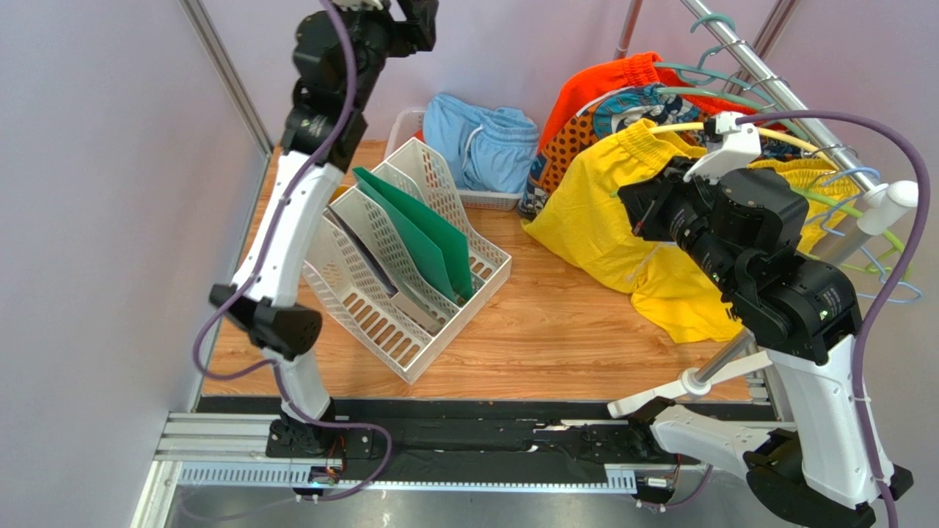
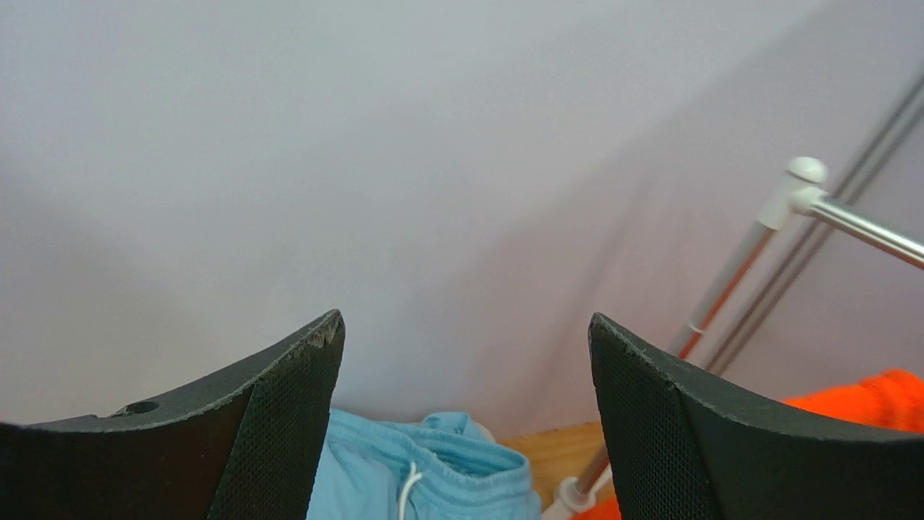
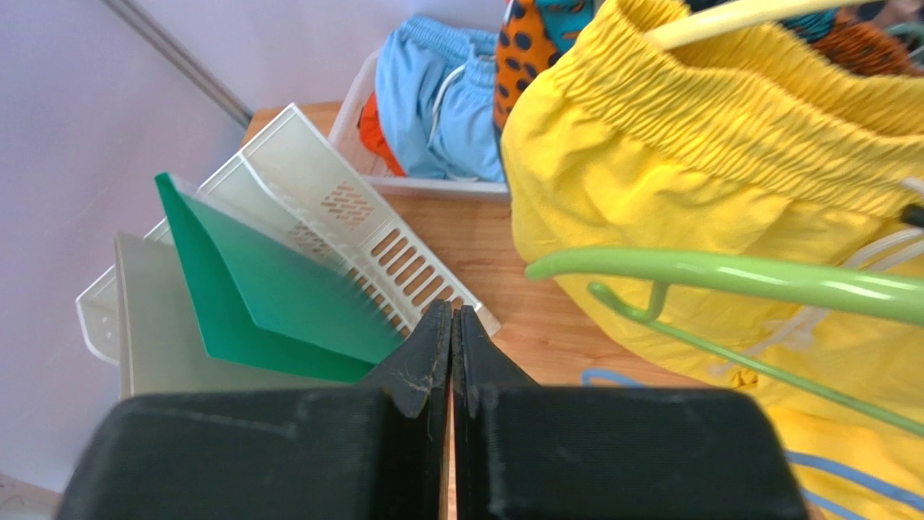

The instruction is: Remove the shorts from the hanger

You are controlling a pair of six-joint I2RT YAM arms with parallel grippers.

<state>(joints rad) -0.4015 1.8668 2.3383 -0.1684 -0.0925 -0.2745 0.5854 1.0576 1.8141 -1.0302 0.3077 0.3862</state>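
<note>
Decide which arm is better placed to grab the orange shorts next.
Probably the left: the left gripper is open above the blue shorts, with the orange shorts close beside. The right gripper is shut, by the yellow shorts.

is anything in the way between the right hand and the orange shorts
Yes. The yellow pair hangs right next to the shut right hand, and the patterned pair hangs just behind it. Both lie between the hand and the orange shorts farther back.
</note>
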